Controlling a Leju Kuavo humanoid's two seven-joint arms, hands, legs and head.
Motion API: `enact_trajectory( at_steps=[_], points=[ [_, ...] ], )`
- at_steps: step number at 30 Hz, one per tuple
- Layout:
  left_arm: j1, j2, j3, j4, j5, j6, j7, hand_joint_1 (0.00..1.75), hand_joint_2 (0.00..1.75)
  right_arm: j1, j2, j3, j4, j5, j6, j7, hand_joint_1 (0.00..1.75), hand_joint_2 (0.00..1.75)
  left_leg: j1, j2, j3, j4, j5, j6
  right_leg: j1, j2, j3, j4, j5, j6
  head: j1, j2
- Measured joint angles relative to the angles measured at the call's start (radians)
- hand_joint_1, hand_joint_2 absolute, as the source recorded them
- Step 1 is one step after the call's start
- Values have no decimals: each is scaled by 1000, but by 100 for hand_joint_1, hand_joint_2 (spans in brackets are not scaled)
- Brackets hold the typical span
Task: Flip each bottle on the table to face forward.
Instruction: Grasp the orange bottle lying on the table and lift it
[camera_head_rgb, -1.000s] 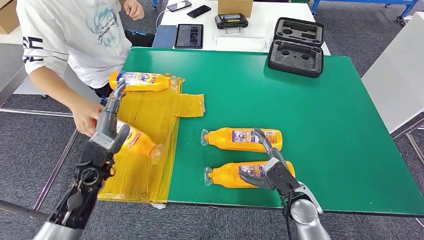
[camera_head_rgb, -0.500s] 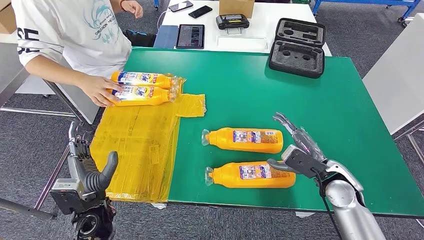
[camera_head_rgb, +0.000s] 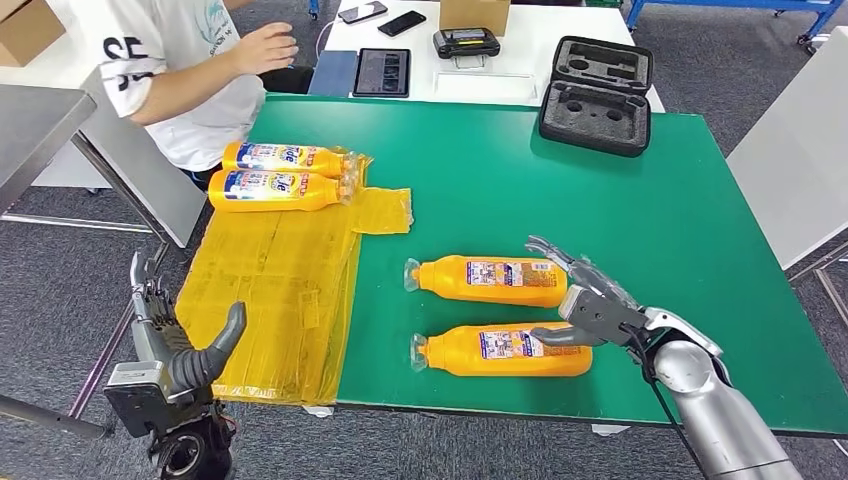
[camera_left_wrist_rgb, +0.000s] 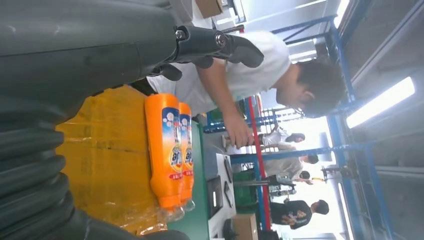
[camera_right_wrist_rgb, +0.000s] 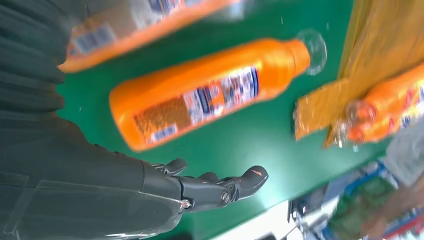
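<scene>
Now right hand (camera_head_rgb: 590, 300) empty, fingers spread beside two bottles (camera_head_rgb: 490, 280); left hand (camera_head_rgb: 165, 345) open, off the table edge (camera_head_rgb: 560, 412).

Bottle (camera_right_wrist_rgb: 125, 27) blurred, cut off

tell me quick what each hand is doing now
Left hand: open, holding nothing.
Right hand: open, holding nothing, by the two bottles on the green table.

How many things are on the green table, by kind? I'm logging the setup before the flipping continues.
Orange bottles: 4, two on the yellow plastic sheet and two on the bare green table
Yellow plastic sheet: 1
Black foam-lined case: 1
Total: 6
</scene>
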Motion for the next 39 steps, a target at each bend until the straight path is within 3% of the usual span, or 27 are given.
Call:
enact_trajectory(
  at_steps=[6, 17, 39],
  points=[
    [7, 2, -20, 0, 10, 12, 1, 0, 175, -5, -23, 63, 37, -33, 11, 1, 0, 175, 0, 0, 0, 0, 0, 0, 0, 0, 0, 0, 0, 0, 0, 0],
    [-3, 8, -38, 0, 23, 10, 10, 0, 175, -4, -12, 133, 68, -32, -28, 41, 0, 175, 0, 0, 0, 0, 0, 0, 0, 0, 0, 0, 0, 0, 0, 0],
    [-10, 26, -55, 1, 49, 31, 11, 0, 175, 21, -47, 144, 65, -17, -44, 93, 0, 175, 0, 0, 0, 0, 0, 0, 0, 0, 0, 0, 0, 0, 0, 0]
  ],
)
